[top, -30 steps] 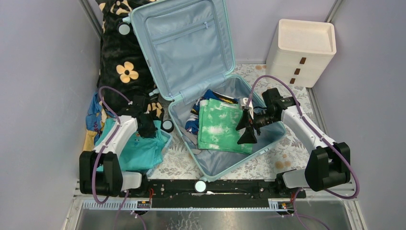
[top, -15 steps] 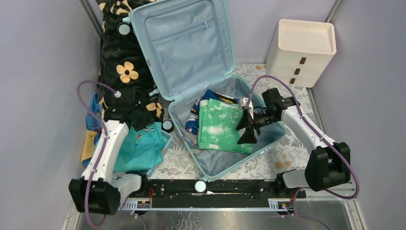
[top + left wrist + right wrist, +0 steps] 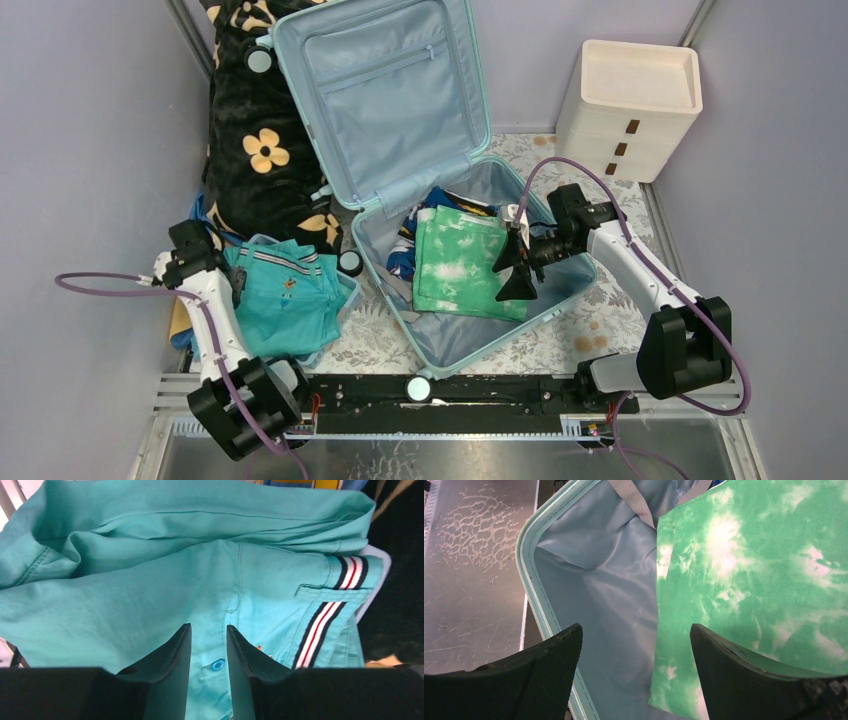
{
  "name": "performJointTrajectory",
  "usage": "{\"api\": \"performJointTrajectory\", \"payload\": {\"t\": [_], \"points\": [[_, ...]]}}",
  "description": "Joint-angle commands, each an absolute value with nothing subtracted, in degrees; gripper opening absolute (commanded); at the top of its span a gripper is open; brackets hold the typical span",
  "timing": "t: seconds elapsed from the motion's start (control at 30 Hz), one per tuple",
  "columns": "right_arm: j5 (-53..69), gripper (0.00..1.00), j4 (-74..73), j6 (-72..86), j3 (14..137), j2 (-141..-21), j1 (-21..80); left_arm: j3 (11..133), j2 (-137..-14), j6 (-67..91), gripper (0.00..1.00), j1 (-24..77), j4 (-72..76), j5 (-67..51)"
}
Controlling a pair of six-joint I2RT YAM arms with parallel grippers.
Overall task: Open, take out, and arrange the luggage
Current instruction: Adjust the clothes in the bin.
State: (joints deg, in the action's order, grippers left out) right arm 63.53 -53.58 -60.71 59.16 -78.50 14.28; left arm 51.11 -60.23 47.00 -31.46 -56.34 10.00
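Observation:
The luggage (image 3: 400,90) lies open, its lid propped up at the back and its base (image 3: 470,345) flat on the table. A green tie-dye garment (image 3: 455,262) (image 3: 749,570) rests in the base on the grey-blue lining (image 3: 599,590), with blue and yellow clothes (image 3: 410,245) beside it. My right gripper (image 3: 512,270) (image 3: 635,627) hangs open over the garment's edge and holds nothing. My left gripper (image 3: 237,283) (image 3: 208,626) hovers at the left side of a turquoise shirt (image 3: 290,300) (image 3: 150,580). Its jaws stand narrowly apart with nothing between them.
The turquoise shirt lies in a small blue basket (image 3: 345,290) left of the luggage. A black blanket with yellow flowers (image 3: 255,150) is piled behind it against the left wall. A cream drawer unit (image 3: 630,105) stands at the back right.
My left arm has swung from over the basket out to its left, uncovering the turquoise shirt. Its jaws have gone from shut to slightly apart. The right arm has not moved.

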Motion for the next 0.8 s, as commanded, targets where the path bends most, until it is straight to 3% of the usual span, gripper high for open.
{"api": "performJointTrajectory", "payload": {"t": [0.0, 0.13, 0.43, 0.5, 0.6, 0.77], "points": [[64.5, 0.86, -54.9, -62.0, 60.9, -78.6, 14.1, 50.2, -58.3, 53.1, 0.37, -33.4, -53.1, 15.1], [64.5, 0.86, -55.1, -62.1, 61.1, -79.1, 14.1, 45.3, -60.0, 56.4, 0.36, -34.6, -49.9, 9.1], [64.1, 0.86, -54.6, -61.4, 61.1, -79.3, 14.0, 36.8, -69.2, 61.7, 0.36, -38.5, -42.0, 11.9], [63.8, 0.86, -54.7, -61.4, 61.1, -79.3, 13.9, 37.2, -73.9, 59.4, 0.39, -38.5, -40.2, 9.8], [63.6, 0.86, -54.3, -61.1, 61.0, -79.1, 13.9, 40.1, -72.8, 55.2, 0.57, -38.4, -42.7, 5.1], [63.5, 0.86, -54.1, -61.1, 61.0, -79.5, 14.0, 48.1, -66.6, 51.9, 0.63, -34.5, -50.0, 2.9]]}}
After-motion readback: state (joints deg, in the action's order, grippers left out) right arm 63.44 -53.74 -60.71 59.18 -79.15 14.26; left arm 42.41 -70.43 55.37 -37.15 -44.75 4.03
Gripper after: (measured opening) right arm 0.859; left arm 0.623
